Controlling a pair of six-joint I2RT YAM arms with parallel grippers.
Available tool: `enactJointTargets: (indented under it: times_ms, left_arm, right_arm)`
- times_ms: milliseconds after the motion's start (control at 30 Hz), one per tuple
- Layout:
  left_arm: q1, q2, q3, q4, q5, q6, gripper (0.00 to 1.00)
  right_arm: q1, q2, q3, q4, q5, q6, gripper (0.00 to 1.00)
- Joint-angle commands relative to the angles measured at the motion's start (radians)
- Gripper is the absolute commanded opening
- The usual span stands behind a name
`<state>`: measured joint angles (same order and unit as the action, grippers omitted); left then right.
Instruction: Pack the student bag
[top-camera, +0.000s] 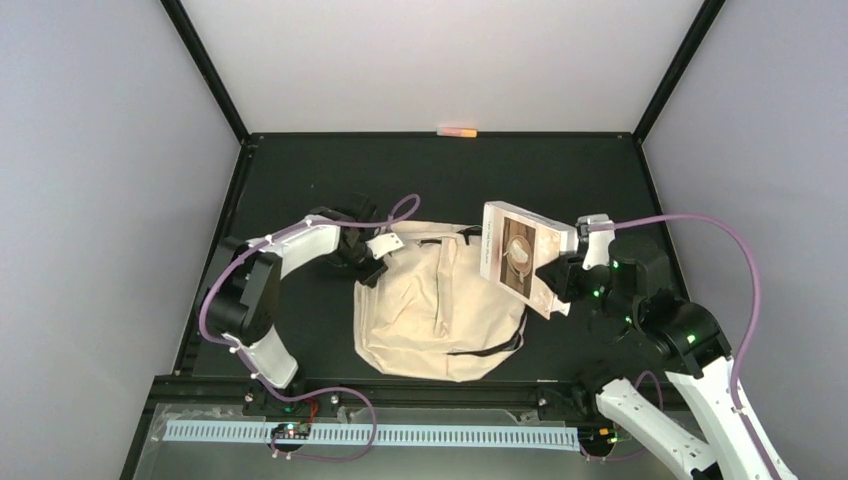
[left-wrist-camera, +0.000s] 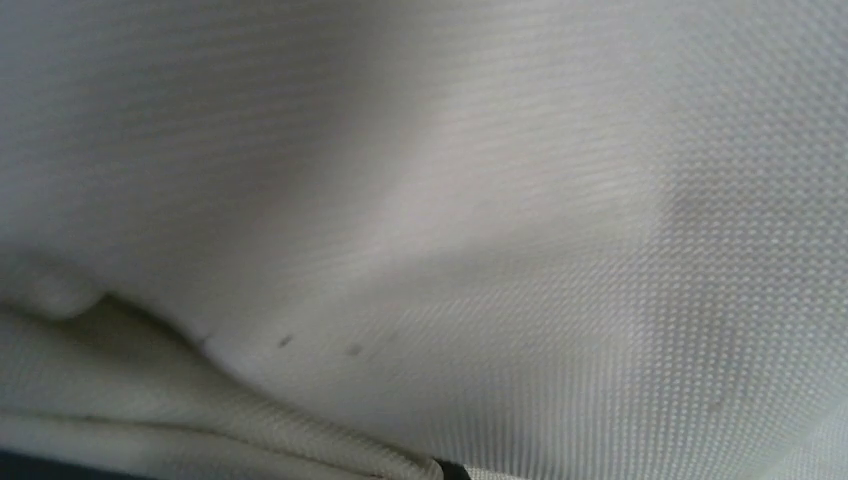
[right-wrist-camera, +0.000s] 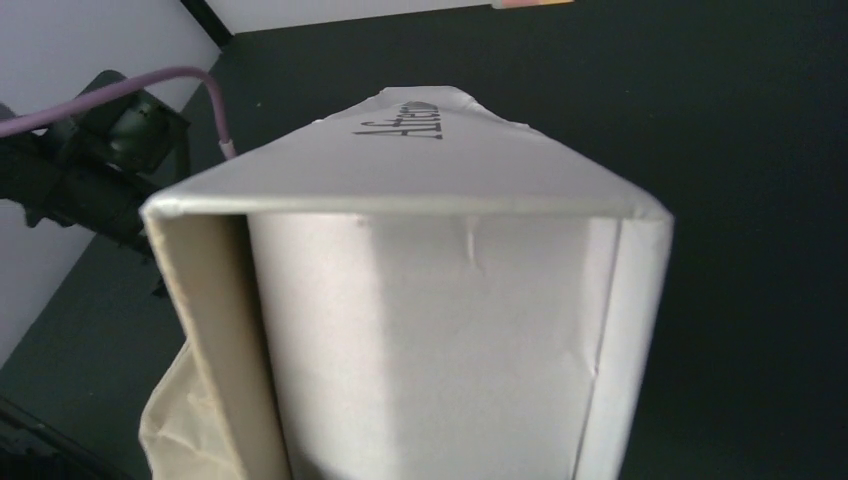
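- Top external: the student bag (top-camera: 440, 310) lies flat mid-counter (top-camera: 300, 180). The left end effector (top-camera: 372, 258) sits at its upper-left edge, but whether it is spread or pinching fabric cannot be told. The right end effector (top-camera: 558, 282) pinches a book (top-camera: 518, 252) by its right edge, tilted over the bag's upper right. The mouth likely needs lifting wide before the book goes in.
- Left wrist: only cream bag fabric, very close; no fingers show.
- Right wrist: the book fills the frame, with the bag showing at lower left.
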<state>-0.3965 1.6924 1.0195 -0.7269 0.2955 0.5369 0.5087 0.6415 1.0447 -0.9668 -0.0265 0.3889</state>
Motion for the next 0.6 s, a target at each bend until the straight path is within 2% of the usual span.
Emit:
enactJointTargets:
  times_ms: [0,200,300,333,367,400,433,467,567]
  left_arm:
    - [0.117,0.005,0.059,0.071,-0.14,-0.084,0.02]
    - [0.463,-0.018,0.132,0.101,-0.137,-0.104,0.02]
    - [0.561,-0.027,0.139,0.125,-0.113,0.005,0.02]
    - [0.572,-0.028,0.138,0.127,-0.111,0.045,0.12]
    - [0.574,-0.029,0.139,0.133,-0.131,0.074,0.39]
    - [0.574,-0.034,0.147,0.138,-0.154,0.083,0.77]
    - [0.574,-0.045,0.163,0.138,-0.166,0.079,0.96]
    - [0.573,-0.062,0.178,0.142,-0.172,0.064,0.98]
    - [0.567,-0.149,0.214,0.185,-0.182,-0.015,0.99]
  right_arm:
    - [-0.004,-0.016,0.047,0.067,-0.102,0.021,0.24]
    - [-0.004,0.018,0.063,0.153,-0.209,0.011,0.26]
    - [-0.004,0.07,0.043,0.204,-0.305,0.005,0.27]
    - [-0.004,0.092,0.038,0.226,-0.343,0.008,0.27]
    - [-0.004,0.115,0.035,0.244,-0.377,0.017,0.27]
    - [-0.004,0.137,0.033,0.262,-0.397,0.022,0.27]
    - [-0.004,0.161,0.032,0.278,-0.41,0.029,0.27]
    - [-0.004,0.172,0.03,0.291,-0.412,0.034,0.27]
    - [-0.005,0.185,0.014,0.311,-0.345,0.035,0.27]
